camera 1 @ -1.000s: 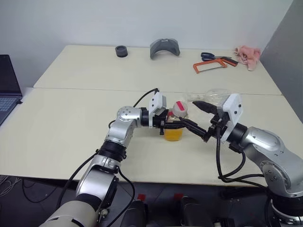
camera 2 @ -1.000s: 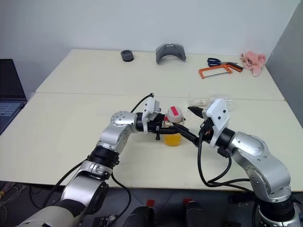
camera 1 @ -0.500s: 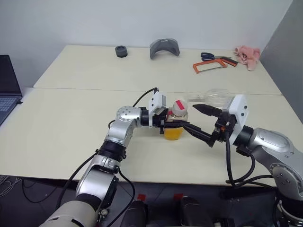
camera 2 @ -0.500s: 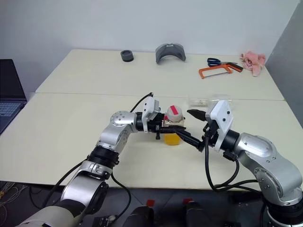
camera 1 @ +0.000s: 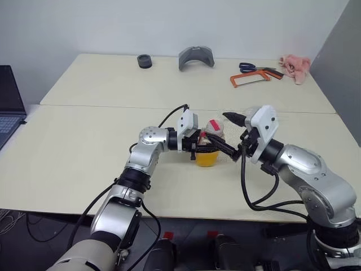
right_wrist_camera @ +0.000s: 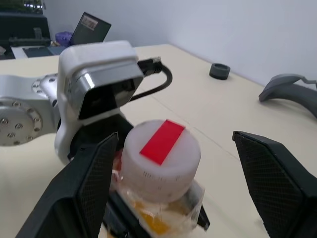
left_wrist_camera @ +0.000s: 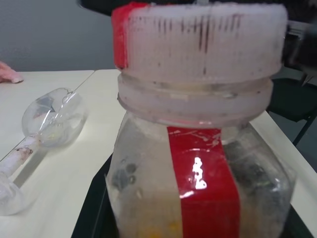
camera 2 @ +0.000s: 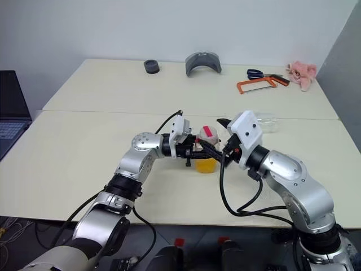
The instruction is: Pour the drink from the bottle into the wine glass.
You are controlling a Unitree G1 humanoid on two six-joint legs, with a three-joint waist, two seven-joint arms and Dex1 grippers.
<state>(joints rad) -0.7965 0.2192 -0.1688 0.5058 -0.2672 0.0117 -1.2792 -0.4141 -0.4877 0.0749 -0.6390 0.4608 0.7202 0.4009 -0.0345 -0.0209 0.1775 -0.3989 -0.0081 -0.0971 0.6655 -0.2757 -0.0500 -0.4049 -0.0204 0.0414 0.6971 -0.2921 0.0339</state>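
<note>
At the far left edge sits a dark open laptop (camera 1: 8, 99) on a separate surface beside my work area. In front of me are two pale cream tables (camera 1: 84, 141) pushed together, the seam between them running left to right, with a plain white wall (camera 1: 169, 22) behind them and a grey panel (camera 1: 344, 62) closing in the right side.

On the far table, a small black ring-shaped object (camera 1: 144, 61) lies toward the left, then a grey curved plastic piece (camera 1: 196, 57), then blue-handled scissors (camera 1: 251, 67) just beside an orange-framed hacksaw (camera 1: 255, 78), and a crumpled pink cloth (camera 1: 295, 66) at the far right.

Above the near table, my left gripper (camera 1: 198, 150) reaches in from the left, pointing right, and is clamped tight on the small clear plastic bottle with a red label strip and a red-and-white cap (camera 1: 210, 148). The bottle is held upright above the table, cap on, the translucent orange-yellow drink (camera 1: 206, 160) filling its lower part.

My right gripper (right_wrist_camera: 183, 173) comes in from the right with its two black fingers (right_wrist_camera: 94, 178) spread wide, one on each side of the bottle's cap, not closed on it.

Just behind my right hand, the clear stemmed wine glass (left_wrist_camera: 47, 124) lies on its side on the table, slightly farther away than the bottle.
</note>
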